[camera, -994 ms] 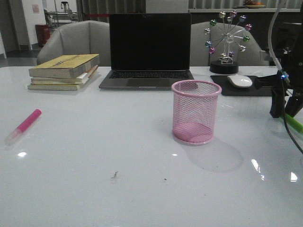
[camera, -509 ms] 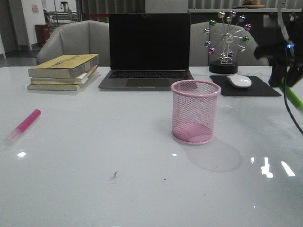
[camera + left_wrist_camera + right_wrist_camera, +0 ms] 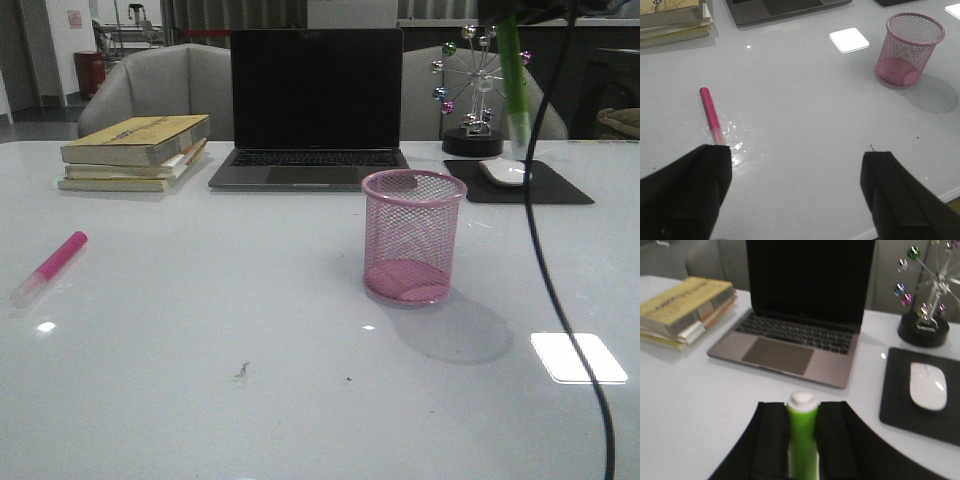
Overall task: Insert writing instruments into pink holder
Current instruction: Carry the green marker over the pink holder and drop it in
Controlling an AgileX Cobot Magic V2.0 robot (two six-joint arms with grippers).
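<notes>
Front view: I see green marker point(image 3: 514, 75) hanging near-vertical, high, right of and behind pink cup point(image 3: 413, 236); arm itself out of frame. A second ago it sat low at table's right edge, so it has risen and swung inward. Step: carry to cup. Next: centre tip over rim, lower.

Left wrist view: left gripper point(image 3: 795, 192) spread wide, empty, above table; pink marker point(image 3: 711, 115) lies flat, untouched, well apart from cup.

Right wrist view: right gripper point(image 3: 803, 442) clamped on green marker.
</notes>
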